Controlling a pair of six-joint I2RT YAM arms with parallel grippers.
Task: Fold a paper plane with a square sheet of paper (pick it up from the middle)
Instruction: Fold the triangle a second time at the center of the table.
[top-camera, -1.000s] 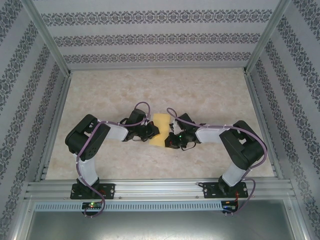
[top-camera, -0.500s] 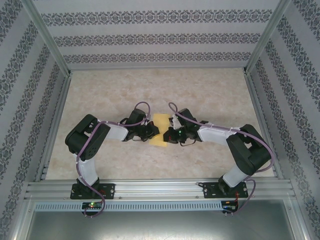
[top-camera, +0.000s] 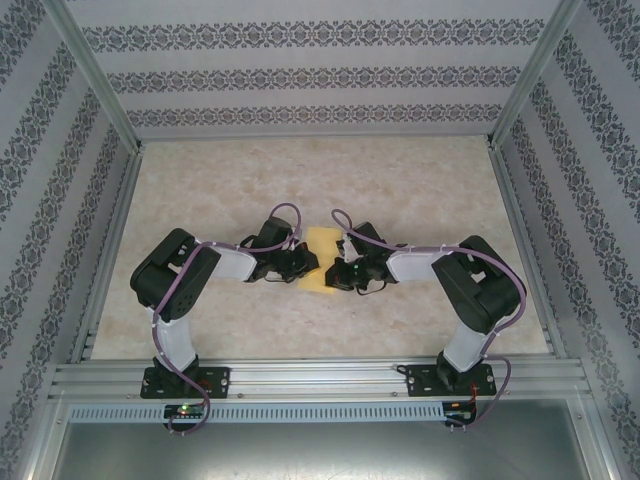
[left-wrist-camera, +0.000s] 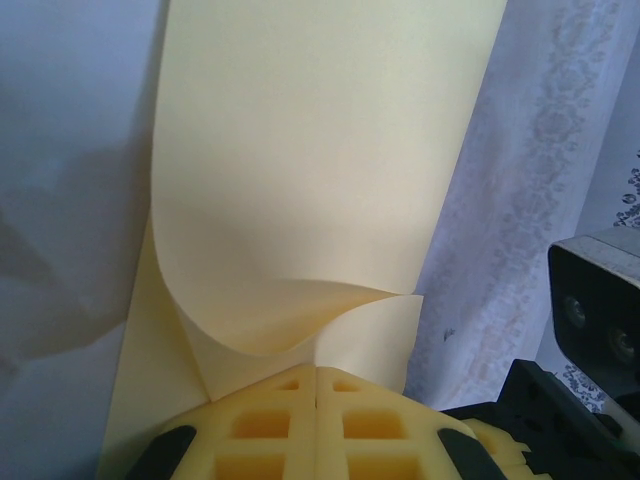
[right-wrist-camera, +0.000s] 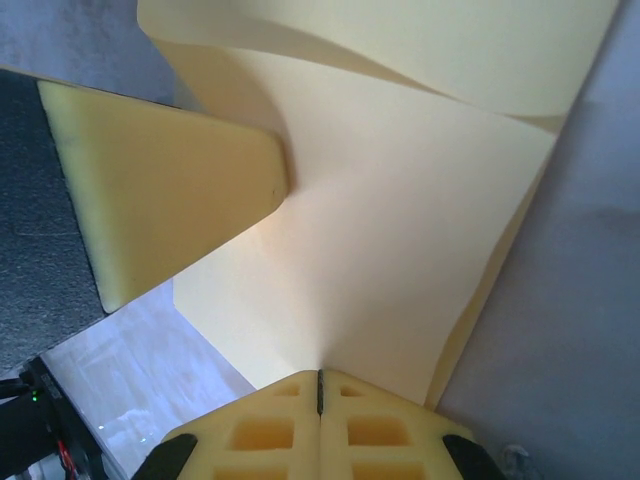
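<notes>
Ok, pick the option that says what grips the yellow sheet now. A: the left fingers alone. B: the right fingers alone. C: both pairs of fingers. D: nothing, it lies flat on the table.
A: in the wrist views the left fingers and the right fingers are each shut, with the sheet running into the seam of the left ones only.

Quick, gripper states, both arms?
Left gripper: closed, pinching the sheet of paper.
Right gripper: closed, pressing on the same sheet.
</notes>
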